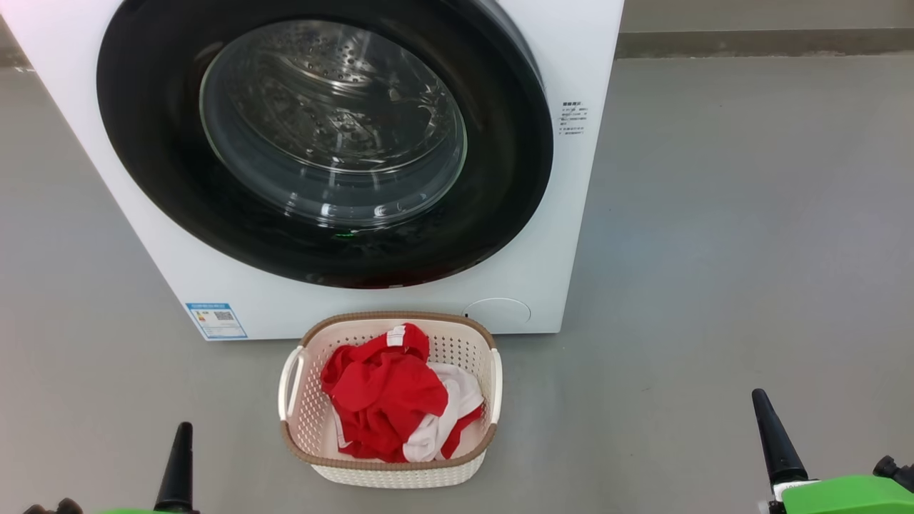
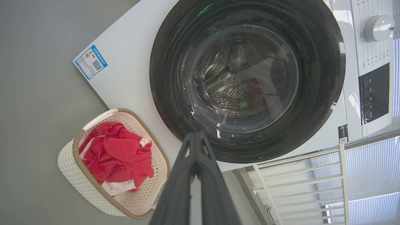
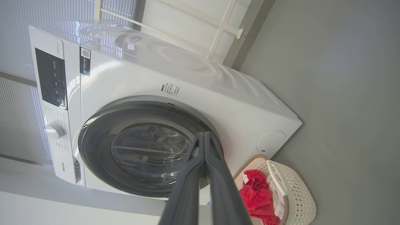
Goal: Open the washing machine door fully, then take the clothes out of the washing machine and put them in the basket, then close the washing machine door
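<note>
The white washing machine [image 1: 564, 235] stands before me with its round black-rimmed door [image 1: 325, 143] flush against the front, shut; the steel drum shows through the glass. On the floor in front of it stands the cream basket [image 1: 389, 475], holding the red and white clothes [image 1: 389, 396]. My left gripper [image 1: 182, 428] is at the lower left and my right gripper [image 1: 758, 396] at the lower right, both shut, empty and well back from the basket. The left wrist view has the door [image 2: 247, 78], basket [image 2: 67, 165] and clothes [image 2: 117, 156]; the right wrist view has the door [image 3: 93, 150] and basket [image 3: 300, 200].
Grey floor [image 1: 750, 250] spreads out on both sides of the machine. A control panel and knob [image 2: 378, 28] sit on the machine's front. A white railing [image 2: 297, 181] and ribbed wall panels lie beyond the machine.
</note>
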Motion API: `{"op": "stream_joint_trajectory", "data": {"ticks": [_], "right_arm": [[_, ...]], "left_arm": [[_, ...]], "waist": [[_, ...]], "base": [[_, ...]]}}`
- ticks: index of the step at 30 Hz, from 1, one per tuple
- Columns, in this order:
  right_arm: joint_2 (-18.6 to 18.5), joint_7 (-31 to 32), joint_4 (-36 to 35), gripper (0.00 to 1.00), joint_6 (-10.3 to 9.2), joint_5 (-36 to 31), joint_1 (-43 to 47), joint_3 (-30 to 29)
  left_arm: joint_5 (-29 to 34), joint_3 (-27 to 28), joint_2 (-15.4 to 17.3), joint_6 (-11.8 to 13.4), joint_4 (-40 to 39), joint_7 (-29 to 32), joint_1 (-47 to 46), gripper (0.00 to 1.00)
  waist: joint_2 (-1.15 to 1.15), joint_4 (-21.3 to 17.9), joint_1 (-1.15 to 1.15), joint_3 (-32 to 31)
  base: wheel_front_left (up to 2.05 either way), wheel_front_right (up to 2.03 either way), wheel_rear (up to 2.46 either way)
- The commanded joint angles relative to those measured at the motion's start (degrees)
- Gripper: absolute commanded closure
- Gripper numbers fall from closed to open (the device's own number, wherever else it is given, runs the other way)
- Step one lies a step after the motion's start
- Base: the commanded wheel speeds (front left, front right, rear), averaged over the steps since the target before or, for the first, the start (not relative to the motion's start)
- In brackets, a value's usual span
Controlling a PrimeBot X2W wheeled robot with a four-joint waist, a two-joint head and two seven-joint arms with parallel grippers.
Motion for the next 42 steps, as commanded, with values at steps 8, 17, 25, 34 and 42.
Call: {"op": "stream_joint_trajectory", "data": {"ticks": [8,17,25,34,42], "right_arm": [[-0.9,1.4,-0.1,1.00,-0.04,5.8,-3.8,1.2],[-0.9,2.8,1.0,1.00,-0.05,11.2,-4.9,1.3],[-1.0,4.0,2.0,1.00,-0.06,15.9,-5.9,1.3],[-1.0,5.1,2.9,1.00,-0.06,20.3,-6.9,1.4],[-1.0,5.1,2.9,1.00,-0.06,20.2,-6.9,1.4]], "left_arm": [[-5.8,2.9,0.2,-1.9,-0.1,1.4,-3.8,1.00],[-11.1,4.1,-0.3,-3.0,0.9,2.8,-4.7,1.00],[-15.8,5.2,-0.7,-4.1,1.8,4.0,-5.5,1.00],[-20.1,6.3,-1.2,-5.0,2.6,5.2,-6.3,1.00],[-20.0,6.4,-1.3,-5.0,2.6,5.3,-6.3,1.00]], "waist": [[0.00,-0.4,0.00,0.3],[0.00,-0.8,0.00,0.5],[0.00,-1.1,0.00,0.8],[0.00,-1.5,0.00,1.0],[0.00,-1.5,0.00,1.0]], "base": [[0.00,0.00,0.00],[0.00,0.00,0.00],[0.00,0.00,0.00],[0.00,0.00,0.00],[0.00,0.00,0.00]]}}
